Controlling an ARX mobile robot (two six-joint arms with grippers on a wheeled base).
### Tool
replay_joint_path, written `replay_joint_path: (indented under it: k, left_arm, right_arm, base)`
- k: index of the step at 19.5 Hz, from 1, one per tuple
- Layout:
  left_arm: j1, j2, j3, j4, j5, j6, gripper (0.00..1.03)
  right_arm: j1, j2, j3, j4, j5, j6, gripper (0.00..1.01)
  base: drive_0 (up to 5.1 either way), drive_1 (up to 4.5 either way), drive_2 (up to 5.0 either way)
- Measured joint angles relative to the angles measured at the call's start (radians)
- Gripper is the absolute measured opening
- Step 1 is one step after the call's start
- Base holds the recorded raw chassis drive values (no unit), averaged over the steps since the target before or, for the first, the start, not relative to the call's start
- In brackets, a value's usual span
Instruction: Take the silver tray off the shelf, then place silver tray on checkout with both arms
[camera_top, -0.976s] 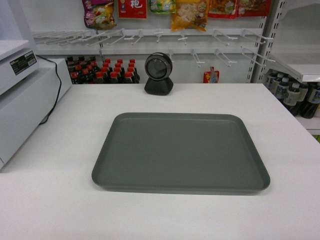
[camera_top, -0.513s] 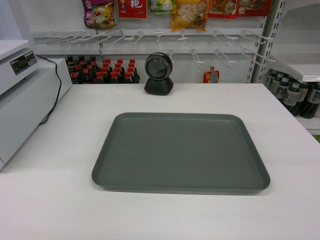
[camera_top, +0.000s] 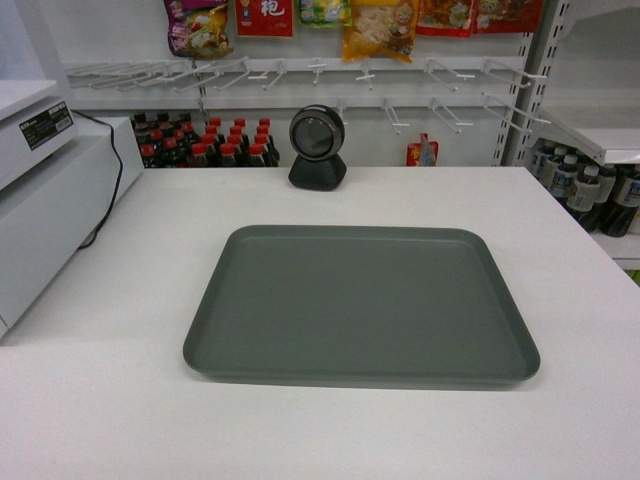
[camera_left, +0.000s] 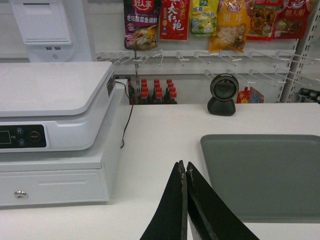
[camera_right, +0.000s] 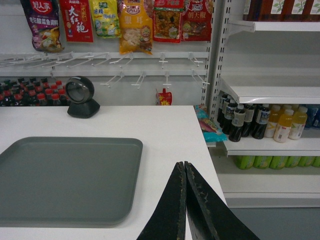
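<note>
- We're seeing the checkout (camera_top: 90, 420), a broad white counter, carrying the silver tray (camera_top: 360, 305) flat in its middle; placing looks done.
- We're reading the tray's long axis as left-right, its short ends facing each arm.
- We're noting the register (camera_left: 50, 125) at the left and the round scanner (camera_top: 317, 147) behind the tray.
- We're finding the left gripper (camera_left: 183, 172) just left of the tray, pinched closed, empty.
- We're finding the right gripper (camera_right: 183, 172) just right of it, likewise closed and empty; neither looks nearer.
</note>
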Motion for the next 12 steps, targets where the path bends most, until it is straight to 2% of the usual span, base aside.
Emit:
replay_joint_path:
  k: [4,6,7,8,9,10,11,12]
  left_arm:
    - [0.000,-0.053,0.000,-0.052,0.000,0.000,0.01]
    - [0.000,-0.206,0.000,-0.240,-0.001,0.000,0.01]
    - [0.000,-0.215,0.005,-0.211,0.000,0.000,0.01]
    - [0.000,-0.215,0.000,-0.235,0.002,0.000,0.01]
    - [0.000,-0.215,0.000,-0.234,-0.001,0.000,0.01]
    - [0.000,-0.215,0.000,-0.230,0.000,0.000,0.01]
    - [0.000,-0.215,0.000,-0.231,0.001,0.000,0.05]
    - [0.000,-0.215,0.000,-0.230,0.000,0.000,0.14]
  right_arm:
    - [0.000,-0.074,0.000,-0.073,0.000,0.000,0.02]
    - [0.000,-0.108,0.000,-0.108,0.000,0.001,0.02]
    - [0.000,-0.121,0.000,-0.122,0.000,0.002,0.02]
    - [0.000,-0.139,0.000,-0.137,0.000,0.002,0.02]
    - [0.000,-0.176,0.002,-0.196,0.000,0.003,0.02]
    - [0.000,-0.257,0.000,-0.311,0.000,0.004,0.02]
    - [0.000,-0.303,0.000,-0.296,0.000,0.003,0.04]
    - [0.000,-0.301,0.003,-0.301,0.001,0.004,0.13]
  base:
    - [0.0,0.00,0.0]
    - [0.0,0.00,0.0]
    - [0.0,0.00,0.0]
    - [0.0,0.00,0.0]
    - [0.0,0.00,0.0]
    - [0.0,0.00,0.0]
    - [0.0,0.00,0.0]
    - [0.0,0.00,0.0]
